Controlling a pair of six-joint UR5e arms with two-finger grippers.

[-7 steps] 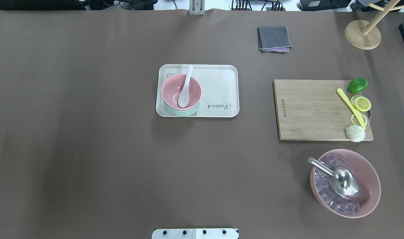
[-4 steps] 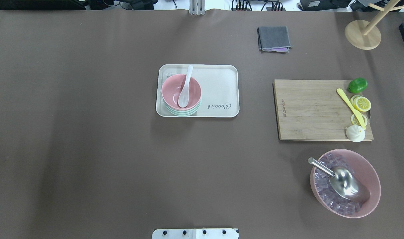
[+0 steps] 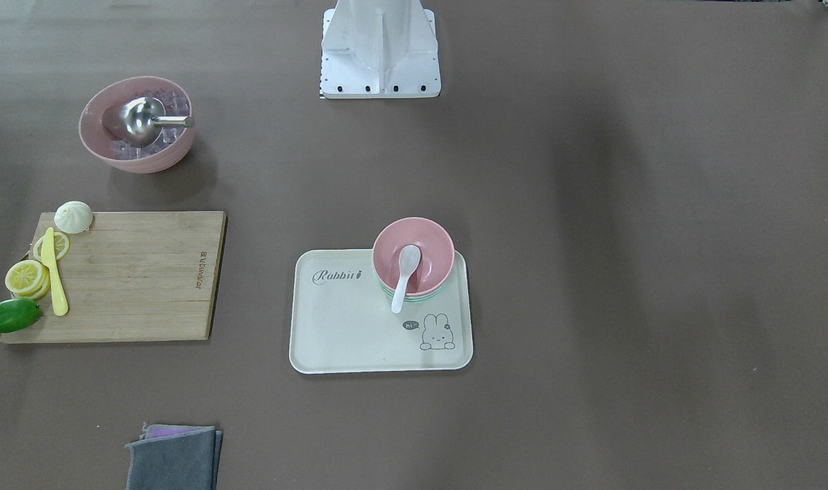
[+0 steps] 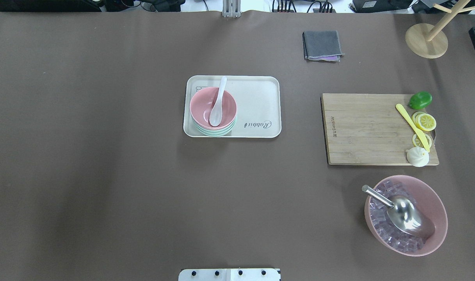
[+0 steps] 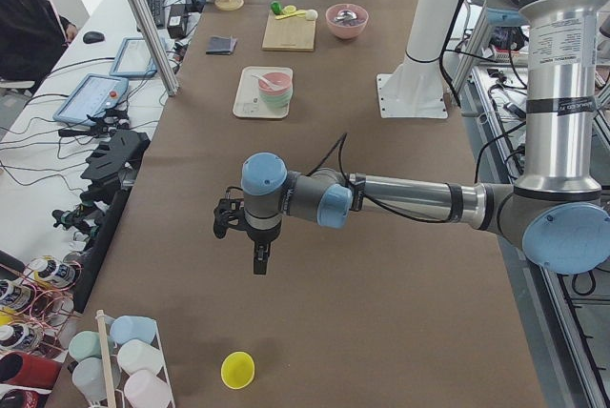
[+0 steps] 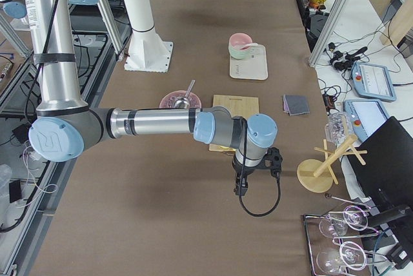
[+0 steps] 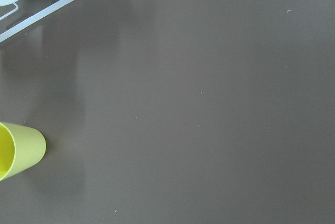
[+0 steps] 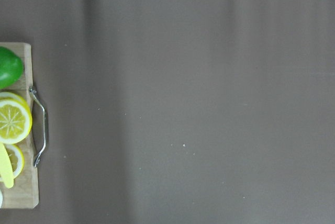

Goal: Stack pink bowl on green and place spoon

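The pink bowl [image 4: 204, 102] sits nested on the green bowl [image 4: 216, 132] at the left end of the cream tray [image 4: 257, 105]. The white spoon [image 4: 217, 102] lies in the pink bowl, its handle over the far rim. The front view shows the same stack: pink bowl [image 3: 435, 252], spoon [image 3: 405, 275], green rim [image 3: 414, 297], tray [image 3: 359, 327]. My left gripper [image 5: 257, 260] shows only in the left side view, far from the tray. My right gripper [image 6: 240, 189] shows only in the right side view, past the cutting board. I cannot tell whether either is open or shut.
A wooden cutting board [image 4: 366, 128] with lemon slices, a lime, a yellow knife and a bun lies right of the tray. A large pink bowl [image 4: 436, 203] holds ice cubes and a metal scoop. A grey cloth [image 4: 322, 45], a wooden stand [image 4: 426, 41] and a yellow cup [image 5: 237, 369] are about.
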